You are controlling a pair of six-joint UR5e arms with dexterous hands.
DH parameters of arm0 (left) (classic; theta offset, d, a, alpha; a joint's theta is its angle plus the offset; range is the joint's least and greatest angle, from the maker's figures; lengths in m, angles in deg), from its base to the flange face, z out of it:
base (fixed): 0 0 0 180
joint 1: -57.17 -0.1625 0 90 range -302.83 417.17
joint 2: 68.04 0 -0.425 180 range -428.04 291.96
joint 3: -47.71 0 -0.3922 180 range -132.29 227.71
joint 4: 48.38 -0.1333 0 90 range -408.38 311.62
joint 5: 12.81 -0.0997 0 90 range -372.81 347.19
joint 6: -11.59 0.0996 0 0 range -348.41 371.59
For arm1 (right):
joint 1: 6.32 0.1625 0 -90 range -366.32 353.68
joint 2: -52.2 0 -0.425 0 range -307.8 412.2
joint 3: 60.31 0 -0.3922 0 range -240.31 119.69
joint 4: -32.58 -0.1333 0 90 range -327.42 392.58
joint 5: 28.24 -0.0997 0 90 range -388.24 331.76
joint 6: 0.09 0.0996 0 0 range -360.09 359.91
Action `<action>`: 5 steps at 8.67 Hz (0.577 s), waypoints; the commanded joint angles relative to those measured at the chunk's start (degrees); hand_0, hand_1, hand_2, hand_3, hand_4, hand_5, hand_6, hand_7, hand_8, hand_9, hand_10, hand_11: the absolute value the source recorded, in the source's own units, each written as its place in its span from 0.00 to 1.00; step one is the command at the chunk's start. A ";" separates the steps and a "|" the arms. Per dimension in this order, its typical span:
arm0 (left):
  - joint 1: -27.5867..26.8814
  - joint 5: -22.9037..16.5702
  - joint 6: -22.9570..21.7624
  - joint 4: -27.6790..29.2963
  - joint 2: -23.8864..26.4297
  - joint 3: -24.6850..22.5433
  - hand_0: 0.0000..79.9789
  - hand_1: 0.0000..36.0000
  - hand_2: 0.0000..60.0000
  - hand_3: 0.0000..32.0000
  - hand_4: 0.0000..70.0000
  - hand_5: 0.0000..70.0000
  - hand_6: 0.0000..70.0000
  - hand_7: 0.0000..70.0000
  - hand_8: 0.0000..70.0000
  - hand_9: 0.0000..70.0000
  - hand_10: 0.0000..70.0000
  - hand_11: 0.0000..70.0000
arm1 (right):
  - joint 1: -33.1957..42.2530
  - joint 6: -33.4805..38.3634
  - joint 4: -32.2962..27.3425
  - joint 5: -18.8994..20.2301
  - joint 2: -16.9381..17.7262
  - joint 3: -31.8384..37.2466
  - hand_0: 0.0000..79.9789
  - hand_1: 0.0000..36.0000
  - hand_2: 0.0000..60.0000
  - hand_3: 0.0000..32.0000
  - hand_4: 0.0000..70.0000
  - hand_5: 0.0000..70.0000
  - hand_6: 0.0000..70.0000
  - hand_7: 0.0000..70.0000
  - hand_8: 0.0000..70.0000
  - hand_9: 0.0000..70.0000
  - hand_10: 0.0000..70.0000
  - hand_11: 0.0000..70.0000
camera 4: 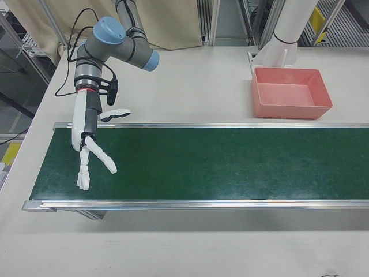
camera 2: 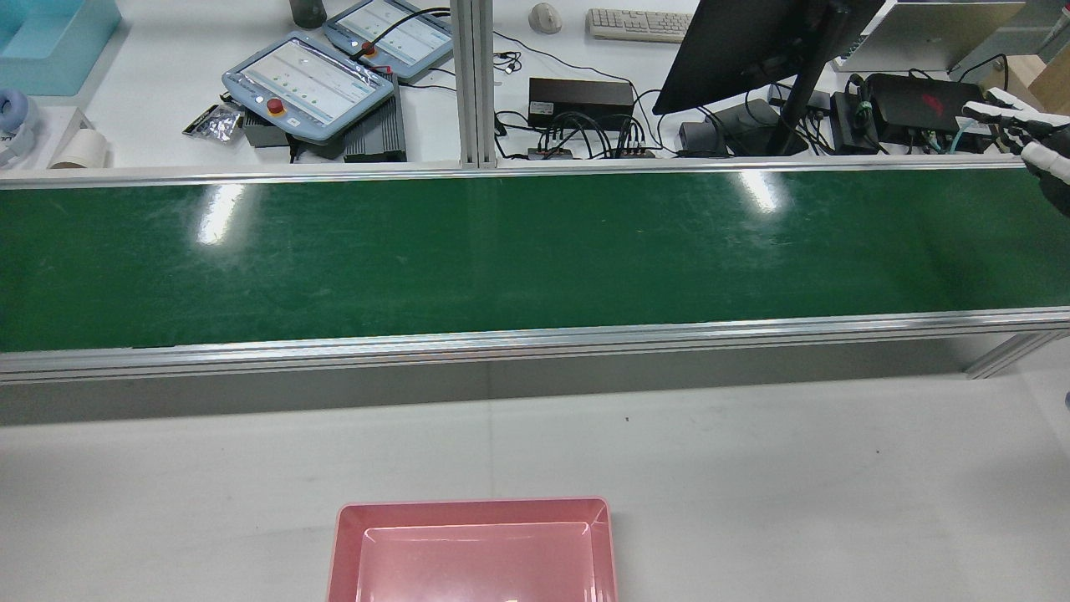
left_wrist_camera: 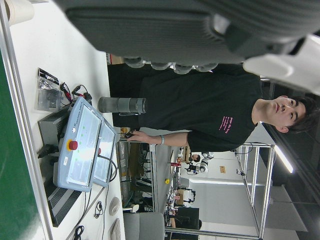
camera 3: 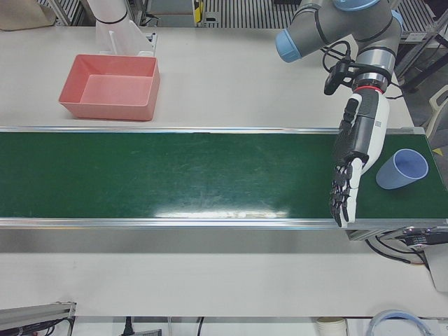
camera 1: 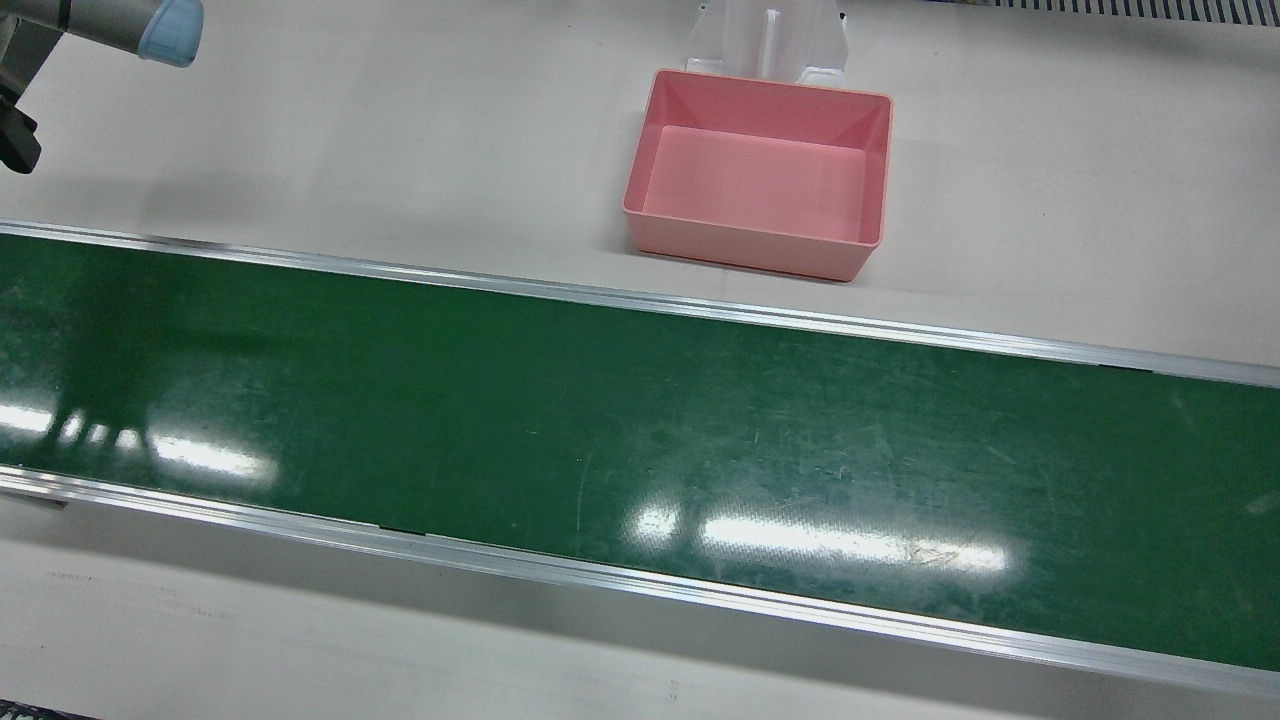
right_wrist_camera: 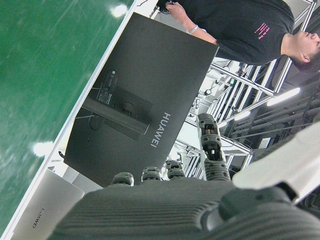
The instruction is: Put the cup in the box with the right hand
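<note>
**Cup at the far end from the right hand**

Cup (camera 3: 402, 169): one, pale blue, with no label that I can see. It is on the green belt (camera 3: 175, 175) at the end before the left arm, and it stands upright with its mouth up. The left hand (camera 3: 350, 157) hangs just beside it without touching, its fingers straight and pointing down at the belt's near edge, holding nothing.

The right hand (camera 4: 86, 144) is at the opposite end of the belt, well apart from the cup. Its white fingers are spread wide over the green surface and hold nothing. No view shows this hand and the cup together.

One pink box (camera 3: 105, 110) stands on the white table behind the belt, between the two arms, beside a white pedestal (camera 3: 115, 28). Nothing lies in it.

As for writing, "HUAWEI" reads across the back of the single black monitor (right_wrist_camera: 160, 130) in the right hand view. The same word stands on a grey slab (right_wrist_camera: 37, 217) below it. A person in a black shirt (left_wrist_camera: 210, 115) stands beyond the desk; the shirt's small pink print is too small to read.

The desk also carries two teach pendants (camera 2: 309, 84), each with a red button, one keyboard (camera 2: 639, 23) and one mouse (camera 2: 545, 15).
</note>
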 commanded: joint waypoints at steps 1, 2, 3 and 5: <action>0.00 0.00 0.00 -0.07 0.00 -0.06 0.00 0.00 0.00 0.00 0.00 0.00 0.00 0.00 0.00 0.00 0.00 0.00 | -0.36 -0.55 0.00 -0.33 -1.17 0.08 0.38 0.02 0.08 0.09 0.19 0.01 0.03 0.15 0.01 0.06 0.01 0.02; 0.00 0.00 0.00 -0.07 0.00 -0.23 0.00 0.00 0.00 0.00 0.00 0.00 0.00 0.00 0.00 0.00 0.00 0.00 | -0.62 -0.91 0.09 -0.24 -1.44 0.08 0.36 0.08 0.21 0.11 0.16 0.01 0.03 0.16 0.01 0.06 0.01 0.02; 0.00 0.00 0.00 -0.15 0.00 -0.23 0.00 0.00 0.00 0.00 0.00 0.00 0.00 0.00 0.00 0.00 0.00 0.00 | -0.71 -0.91 0.09 -0.24 -1.45 0.17 0.37 0.10 0.23 0.15 0.16 0.01 0.03 0.17 0.01 0.06 0.01 0.02; 0.00 0.00 0.00 -0.15 0.00 -0.23 0.00 0.00 0.00 0.00 0.00 0.00 0.00 0.00 0.00 0.00 0.00 0.00 | -0.97 -1.43 0.09 -0.24 -1.53 0.17 0.45 0.25 0.35 0.19 0.12 0.03 0.03 0.18 0.01 0.07 0.01 0.03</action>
